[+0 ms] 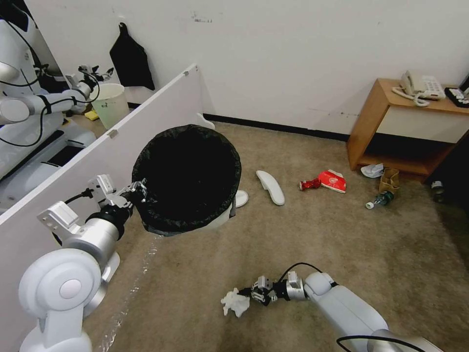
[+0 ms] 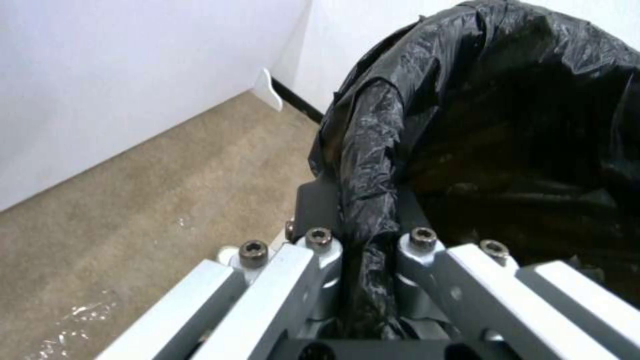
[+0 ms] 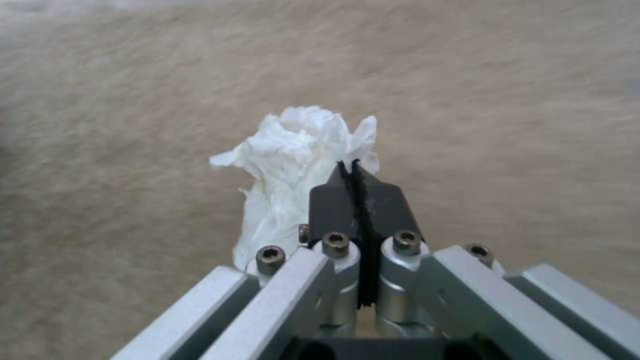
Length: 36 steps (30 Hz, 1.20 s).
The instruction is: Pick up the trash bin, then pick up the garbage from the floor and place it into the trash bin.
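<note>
Left claw (image 2: 363, 250) clamps trash bin (image 1: 188, 178) rim; right claw (image 3: 360, 200), pinching tissue (image 3: 293, 165) thinly below it, risks dropping it.

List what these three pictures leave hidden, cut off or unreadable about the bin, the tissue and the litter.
- Trash bin, head view: its black liner hides whatever lies inside.
- Crumpled tissue, right wrist view: the right gripper hides where its shut fingertips pinch it.
- White slipper, head view: mostly behind the bin held by the left gripper.
- Bottle: too small to read.
</note>
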Motion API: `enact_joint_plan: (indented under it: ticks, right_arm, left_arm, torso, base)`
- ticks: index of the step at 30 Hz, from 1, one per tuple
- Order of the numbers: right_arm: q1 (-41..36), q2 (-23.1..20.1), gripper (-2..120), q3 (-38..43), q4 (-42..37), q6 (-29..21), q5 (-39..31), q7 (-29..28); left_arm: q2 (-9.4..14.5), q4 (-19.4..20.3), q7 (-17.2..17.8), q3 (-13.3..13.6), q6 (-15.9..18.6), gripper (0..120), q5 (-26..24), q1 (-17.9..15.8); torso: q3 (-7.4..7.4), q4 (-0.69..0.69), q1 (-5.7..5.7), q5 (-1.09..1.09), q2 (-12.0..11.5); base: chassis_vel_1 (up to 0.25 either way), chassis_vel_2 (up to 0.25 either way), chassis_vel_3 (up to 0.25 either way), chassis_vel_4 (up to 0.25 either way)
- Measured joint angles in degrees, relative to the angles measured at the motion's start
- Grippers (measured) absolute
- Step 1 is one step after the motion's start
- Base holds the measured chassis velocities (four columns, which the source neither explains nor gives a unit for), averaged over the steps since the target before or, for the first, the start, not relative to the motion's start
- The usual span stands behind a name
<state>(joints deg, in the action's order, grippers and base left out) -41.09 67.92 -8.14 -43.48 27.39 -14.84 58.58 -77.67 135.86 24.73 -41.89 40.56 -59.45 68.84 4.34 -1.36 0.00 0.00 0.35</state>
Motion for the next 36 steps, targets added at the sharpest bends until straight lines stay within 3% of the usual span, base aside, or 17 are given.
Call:
enact_joint_plan:
  ticks: [8,16,20,23,26,36]
  right_arm:
    - [-5.0,-7.6,0,7.0,-9.3,-0.7,-3.4,-3.0]
    - [-16.5,-16.2,0,21.7,-24.2,-2.4,-8.3,-7.4]
    - [-19.1,-17.6,0,26.2,-27.6,-2.5,-9.2,-8.0]
    - [-25.2,-19.3,0,37.7,-32.6,-2.4,-12.2,-8.9]
    - [-27.5,-19.5,0,43.4,-35.0,-2.5,-13.3,-9.3]
    - [-27.5,-18.3,0,55.5,-47.2,-6.0,-19.3,-13.1]
  left_arm:
    - [0.8,-0.2,0.5,-0.1,0.0,4,-0.5,-0.2]
    - [1.5,-1.0,0.7,0.7,0.0,4,-0.5,-0.5]
    - [1.5,-1.3,0.8,1.0,0.0,4,-0.5,-0.8]
    - [1.4,-1.5,1.2,2.1,-0.1,4,-0.9,-1.6]
    - [2.0,-1.5,1.3,2.2,0.0,4,-1.0,-1.6]
    - [3.6,-1.2,1.6,2.7,0.4,4,-1.6,-1.4]
  torso:
    - [0.00,-0.02,0.00,0.01,0.0]
    - [0.00,-0.02,0.00,0.00,0.0]
    - [0.00,-0.02,0.00,0.01,0.0]
    - [0.00,-0.02,0.00,0.03,0.0]
    - [0.00,-0.03,0.00,0.01,0.0]
    - [0.00,-0.01,0.00,-0.01,0.0]
  base:
    - [0.000,0.000,0.000,0.000]
    - [0.000,0.000,0.000,0.000]
    - [0.000,0.000,0.000,0.000]
    - [0.000,0.000,0.000,0.000]
    - [0.000,0.000,0.000,0.000]
    - [0.000,0.000,0.000,0.000]
